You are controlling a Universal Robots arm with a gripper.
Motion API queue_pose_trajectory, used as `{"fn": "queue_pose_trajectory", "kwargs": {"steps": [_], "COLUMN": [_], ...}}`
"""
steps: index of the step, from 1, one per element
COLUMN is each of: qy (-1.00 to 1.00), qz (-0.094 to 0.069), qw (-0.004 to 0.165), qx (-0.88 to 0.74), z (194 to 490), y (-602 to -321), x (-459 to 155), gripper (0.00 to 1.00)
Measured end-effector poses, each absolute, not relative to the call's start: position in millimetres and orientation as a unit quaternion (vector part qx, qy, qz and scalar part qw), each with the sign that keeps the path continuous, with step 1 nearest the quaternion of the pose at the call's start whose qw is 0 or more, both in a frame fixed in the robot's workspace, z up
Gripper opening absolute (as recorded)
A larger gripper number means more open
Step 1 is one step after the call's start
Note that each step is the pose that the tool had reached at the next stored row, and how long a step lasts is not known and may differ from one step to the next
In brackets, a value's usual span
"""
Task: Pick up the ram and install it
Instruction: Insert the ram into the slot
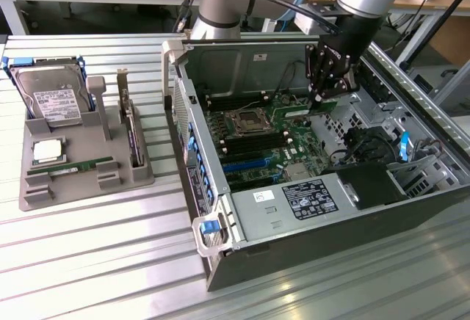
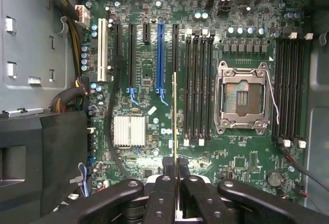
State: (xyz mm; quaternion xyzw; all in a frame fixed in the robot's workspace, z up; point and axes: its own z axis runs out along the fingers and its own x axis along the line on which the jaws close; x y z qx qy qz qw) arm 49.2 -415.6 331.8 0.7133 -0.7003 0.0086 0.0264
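Observation:
My gripper (image 2: 175,166) is shut on the ram (image 2: 175,116), a thin green stick seen edge-on that reaches out from between the black fingers (image 2: 165,185). The stick hangs above the motherboard (image 2: 149,54), just beside the bank of black memory slots (image 2: 199,90) next to the open CPU socket (image 2: 241,98). In the exterior view the gripper (image 1: 320,101) is inside the open computer case (image 1: 220,254), low over the board, with the ram (image 1: 299,111) showing green under it.
A second bank of memory slots (image 2: 290,88) lies past the socket. On the exterior view's left a grey tray (image 1: 88,188) holds a hard drive (image 1: 51,100), a silver CPU (image 1: 48,151), another green stick (image 1: 73,166) and an upright expansion card (image 1: 132,136). A black power supply (image 2: 41,157) and cables crowd one side.

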Motion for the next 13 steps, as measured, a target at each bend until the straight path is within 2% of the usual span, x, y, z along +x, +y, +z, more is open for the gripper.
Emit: {"fn": "queue_pose_trajectory", "kwargs": {"steps": [13], "qy": [-0.7], "qz": [0.009], "qw": [0.026], "qx": [0.713], "z": [323.0], "y": [-415.6], "x": [49.2], "gripper": [0.12]}}
